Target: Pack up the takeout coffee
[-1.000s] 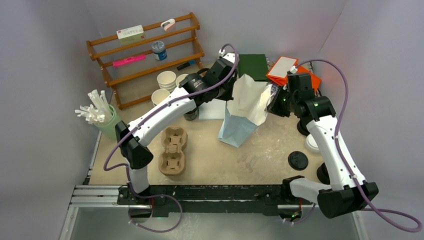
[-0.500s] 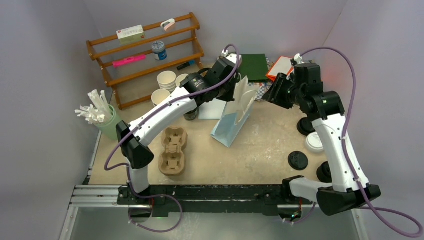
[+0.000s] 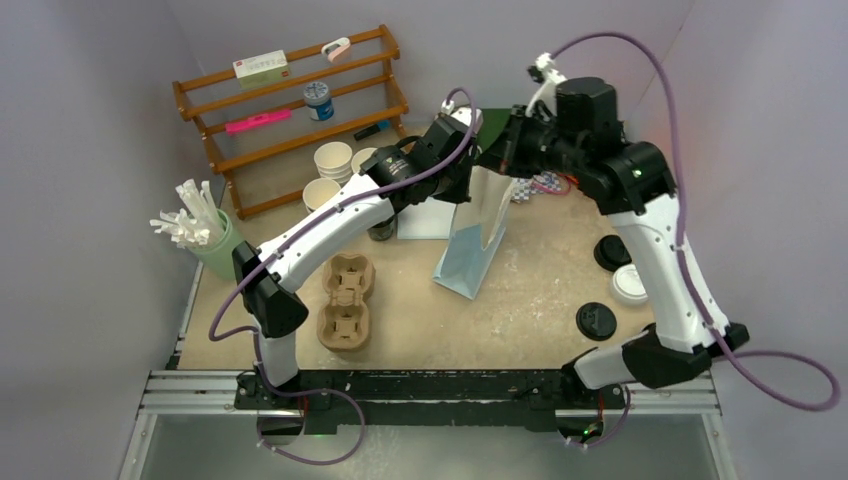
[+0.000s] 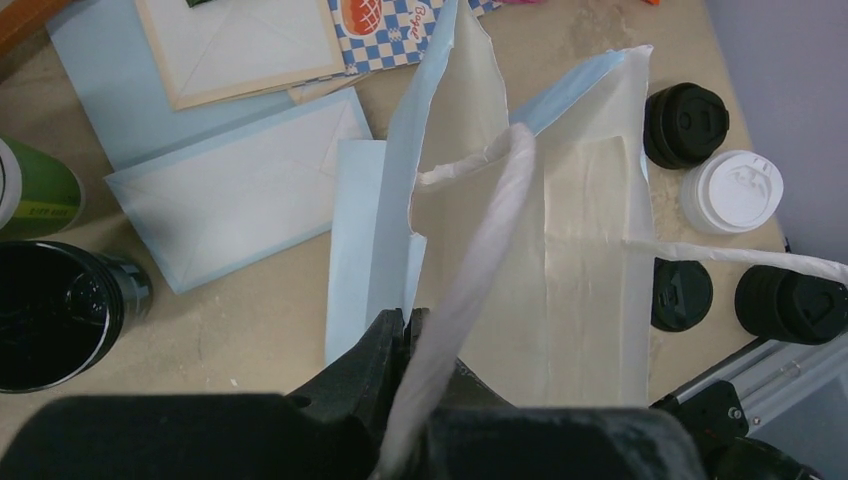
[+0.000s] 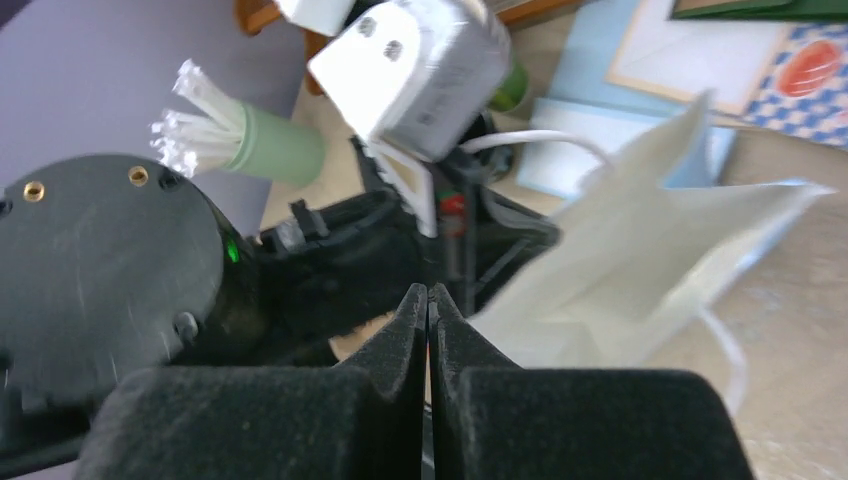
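A small stack of white lids stands on the table at the right, also in the left wrist view [image 4: 737, 190]. A light-blue paper bag [image 3: 472, 240] stands tilted at the table's middle, its mouth narrow. My left gripper [image 3: 468, 178] is shut on the bag's upper rim [image 4: 400, 280]; a white twisted handle [image 4: 480, 240] crosses in front of the fingers. My right gripper [image 3: 493, 158] hovers just behind the bag's top, beside the left wrist. It is shut [image 5: 428, 292] with nothing between its fingers, and the bag [image 5: 640, 270] lies below and in front of it.
A wooden rack [image 3: 290, 100] stands at the back left, with stacked lidless white cups [image 3: 333, 160] before it. A green cup of straws [image 3: 205, 240] and cardboard cup carriers [image 3: 345, 300] are on the left. Black lids [image 3: 596, 320] lie near the white lids. Flat envelopes [image 4: 230, 200] and a black cup [image 4: 50, 310] sit behind the bag.
My right gripper let go of the bag's far side, rose and swung left toward the left wrist, shut again. The bag's mouth has collapsed narrower. The left grip is unchanged.
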`<action>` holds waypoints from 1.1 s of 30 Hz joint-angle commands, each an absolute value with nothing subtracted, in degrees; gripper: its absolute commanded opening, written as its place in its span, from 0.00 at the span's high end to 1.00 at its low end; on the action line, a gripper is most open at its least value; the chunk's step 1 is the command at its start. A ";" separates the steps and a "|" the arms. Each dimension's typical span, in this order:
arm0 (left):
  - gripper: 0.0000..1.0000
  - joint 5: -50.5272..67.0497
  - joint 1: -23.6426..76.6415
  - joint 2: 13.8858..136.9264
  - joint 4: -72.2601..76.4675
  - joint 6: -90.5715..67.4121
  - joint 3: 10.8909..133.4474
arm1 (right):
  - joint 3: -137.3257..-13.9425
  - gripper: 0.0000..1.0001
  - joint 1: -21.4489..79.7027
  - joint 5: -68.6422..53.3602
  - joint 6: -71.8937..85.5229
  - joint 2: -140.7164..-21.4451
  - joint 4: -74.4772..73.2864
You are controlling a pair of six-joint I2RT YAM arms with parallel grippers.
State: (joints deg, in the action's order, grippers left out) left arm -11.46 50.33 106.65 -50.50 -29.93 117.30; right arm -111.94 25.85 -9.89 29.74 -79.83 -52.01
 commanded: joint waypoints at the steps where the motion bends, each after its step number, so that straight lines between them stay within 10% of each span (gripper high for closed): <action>1: 1.00 -12.56 50.39 105.01 -48.45 -34.40 117.28 | -114.97 1.00 30.86 -4.19 37.78 -84.83 -53.14; 14: 1.00 -18.63 50.33 95.36 -40.82 -44.49 104.90 | -92.74 1.00 31.26 8.76 49.12 -81.73 -51.89; 33: 1.00 -13.45 50.33 90.79 -34.17 -50.52 101.07 | -93.17 1.00 31.26 12.34 44.95 -82.92 -49.59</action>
State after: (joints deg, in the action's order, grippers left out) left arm -14.74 50.28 92.51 -38.24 -48.21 100.38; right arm -92.77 31.11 5.67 46.70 -80.73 -48.36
